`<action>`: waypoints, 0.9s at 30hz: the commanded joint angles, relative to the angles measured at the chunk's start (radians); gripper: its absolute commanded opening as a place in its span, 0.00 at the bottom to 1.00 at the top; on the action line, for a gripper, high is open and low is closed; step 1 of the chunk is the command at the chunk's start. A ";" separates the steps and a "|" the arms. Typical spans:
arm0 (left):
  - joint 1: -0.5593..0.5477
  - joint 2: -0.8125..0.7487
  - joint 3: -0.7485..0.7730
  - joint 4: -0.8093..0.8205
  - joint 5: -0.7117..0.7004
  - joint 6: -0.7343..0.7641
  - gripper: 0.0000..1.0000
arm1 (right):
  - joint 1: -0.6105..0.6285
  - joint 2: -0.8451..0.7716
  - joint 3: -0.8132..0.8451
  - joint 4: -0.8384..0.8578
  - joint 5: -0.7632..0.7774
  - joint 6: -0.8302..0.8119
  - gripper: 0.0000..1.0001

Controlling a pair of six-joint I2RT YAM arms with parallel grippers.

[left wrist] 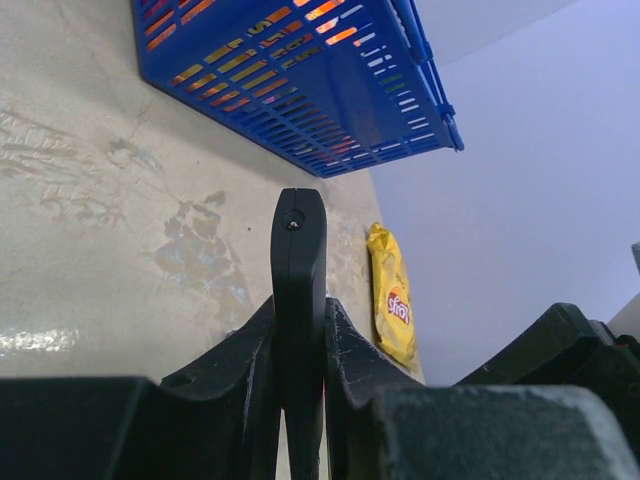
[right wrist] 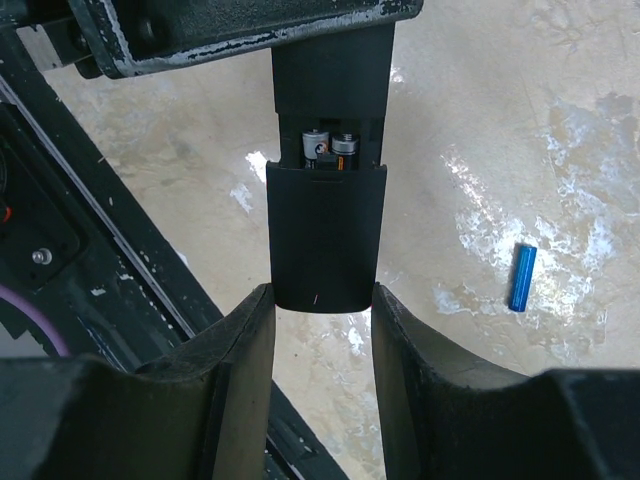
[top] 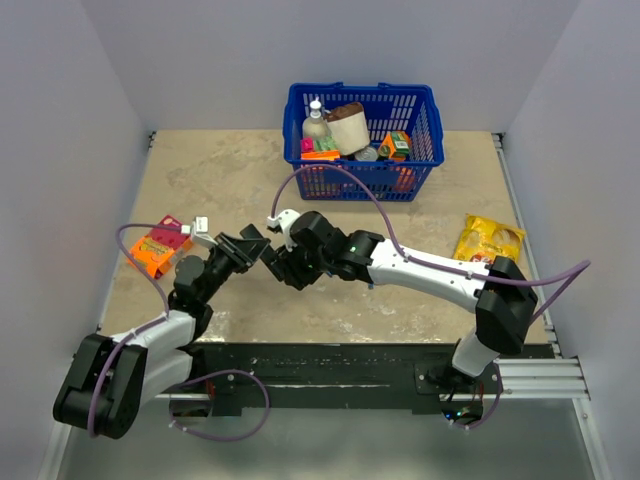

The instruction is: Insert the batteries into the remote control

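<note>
Since the lid likely has to slide along the bay, the R gripper (right wrist: 320, 296) brackets the free end of the back cover (right wrist: 325, 235), fingers (right wrist: 235, 340) at both side edges; can't tell if they press or only flank. Opposite, the L gripper (left wrist: 300, 325) is pinched on the black remote control (left wrist: 298, 250), bracing it above the tabletop (right wrist: 480, 120). Two metal cell ends (right wrist: 330, 148) show in the gap. Plastic is matte, smooth, w/ rounded corners. One slim blue battery (right wrist: 521, 277) lies off to the side, apart from the R fingers.
</note>
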 commanded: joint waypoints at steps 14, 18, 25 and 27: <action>-0.028 -0.022 0.009 0.110 0.006 -0.042 0.00 | -0.003 0.025 0.049 0.044 -0.009 0.032 0.11; -0.033 -0.026 0.011 0.107 0.002 -0.045 0.00 | -0.002 0.031 0.055 0.041 -0.007 0.029 0.12; -0.044 -0.028 0.012 0.107 -0.001 -0.050 0.00 | -0.003 0.033 0.063 0.034 0.010 0.027 0.12; -0.045 -0.031 0.014 0.104 -0.002 -0.051 0.00 | -0.003 0.035 0.065 0.027 0.008 0.026 0.12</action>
